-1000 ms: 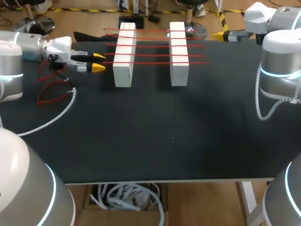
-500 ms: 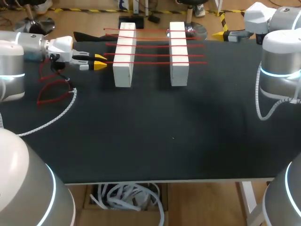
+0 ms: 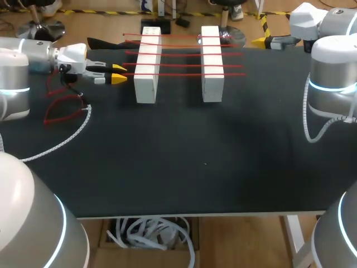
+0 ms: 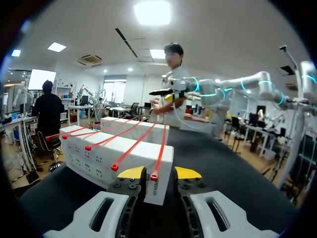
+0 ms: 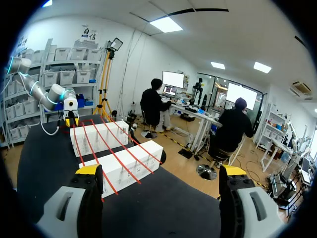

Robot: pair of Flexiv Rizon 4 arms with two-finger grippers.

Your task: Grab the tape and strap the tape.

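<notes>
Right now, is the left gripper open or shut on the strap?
Open. The left gripper has its fingers apart; the red strap ends between them, apparently touching neither.

On our surface [image 3: 195, 162], the right block [image 3: 212, 62] stands right of the left block [image 3: 147, 64], with tapes [image 3: 178, 54] lying across both. Just left of the left block is our left tool [image 3: 118, 73]; our right tool [image 5: 161, 171] is far to its right, behind.

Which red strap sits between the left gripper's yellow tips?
The strap nearest the table's front edge: its end lies between the left gripper's open fingers; the other four lie beside it.
</notes>
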